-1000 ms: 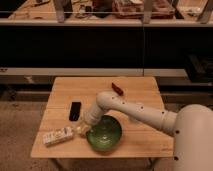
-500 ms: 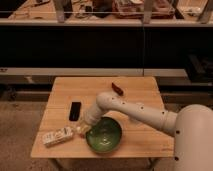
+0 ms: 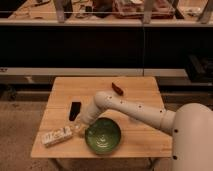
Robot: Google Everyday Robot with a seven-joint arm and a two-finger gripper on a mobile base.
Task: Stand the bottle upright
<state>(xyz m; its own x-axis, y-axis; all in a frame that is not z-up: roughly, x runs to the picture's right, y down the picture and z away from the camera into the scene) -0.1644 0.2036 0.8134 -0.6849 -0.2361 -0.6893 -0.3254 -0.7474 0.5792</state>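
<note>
Gripper (image 3: pixel 78 129) at 3 o'clock end of lying bottle (image 3: pixel 56 136); closure: cannot tell. Risk: end-grab slipping, bottle toppling into green bowl (image 3: pixel 102 135).

The arm (image 3: pixel 130 111) hides most of the gripper (image 3: pixel 78 129) beside the bowl (image 3: pixel 103 135).

Lab or workshop-type room, not a home. Small pale wooden bench (image 3: pixel 145 90) stands alone on a speckled grey floor (image 3: pixel 20 131). Behind it is a long dark counter front (image 3: pixel 90 47) with a pale rail (image 3: pixel 75 71), and a cluttered worktop (image 3: pixel 125 7) above. My white arm (image 3: pixel 135 112) reaches down, jaws low at the bench's front-left, beside a round green bowl (image 3: pixel 102 136).
</note>
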